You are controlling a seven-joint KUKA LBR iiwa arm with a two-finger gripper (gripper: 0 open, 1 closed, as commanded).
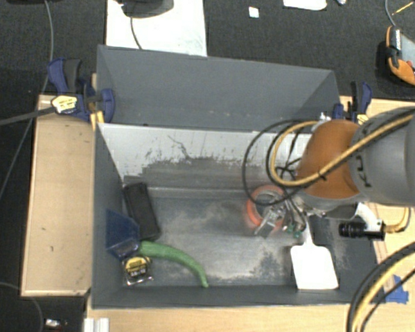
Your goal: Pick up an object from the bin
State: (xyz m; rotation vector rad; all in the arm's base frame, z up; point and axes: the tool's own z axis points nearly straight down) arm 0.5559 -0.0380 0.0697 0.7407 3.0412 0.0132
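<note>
Clutter is lying at the bin's (197, 92) left: 1 black block (141, 210), 1 blue scrap (121, 230), 1 tape measure (137, 269), 1 green pod (178, 259). Right of middle, the gripper (272, 224) is hanging at an orange ring (255, 202); I cannot tell whether it is gripping. 1 white spatula (313, 268) is lying farther right.

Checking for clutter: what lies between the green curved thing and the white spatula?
In the camera view, only bare bin floor between the green curved thing and the white spatula.
</note>
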